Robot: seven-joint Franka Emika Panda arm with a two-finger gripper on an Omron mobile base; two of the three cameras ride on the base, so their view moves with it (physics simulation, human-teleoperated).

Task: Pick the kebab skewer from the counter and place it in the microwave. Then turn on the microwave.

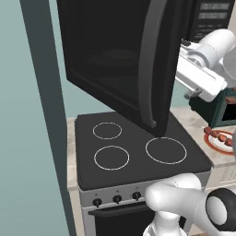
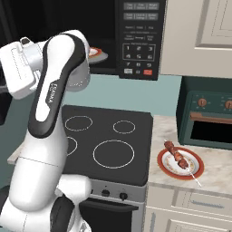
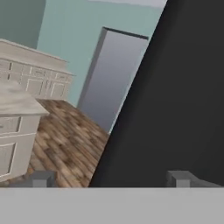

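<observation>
A beige speckled counter [image 2: 217, 174] runs to the right of a black stovetop [image 2: 108, 136] with white ring marks, under a pale teal wall. Cream cabinet fronts sit below the counter and a cream cupboard [image 2: 199, 36] hangs above it.

The kebab skewer [image 2: 179, 158] lies across a white red-rimmed plate [image 2: 168, 166] on the counter, just beside the stovetop's right edge; its pale stick pokes past the plate's near rim. A dark green toaster oven [image 2: 206, 120] stands behind the plate against the wall.

The microwave [image 2: 136, 41] hangs above the stovetop with its door [image 1: 115, 60] swung wide open, and the long vertical handle [image 1: 150, 64] faces the left base camera. That door hides most of the cavity from the left side. From the right base view the keypad with its red button is plain, and something round and pale, possibly a dish, shows inside the cavity behind the arm's elbow.

The arm reaches up toward the open door, well apart from the plate. In the hand view the gripper [image 3: 111, 178] has its two finger tips [image 3: 177, 177] spread wide with nothing between them, a dark panel close in front on the right, and wood flooring and cream cabinets on the left.
</observation>
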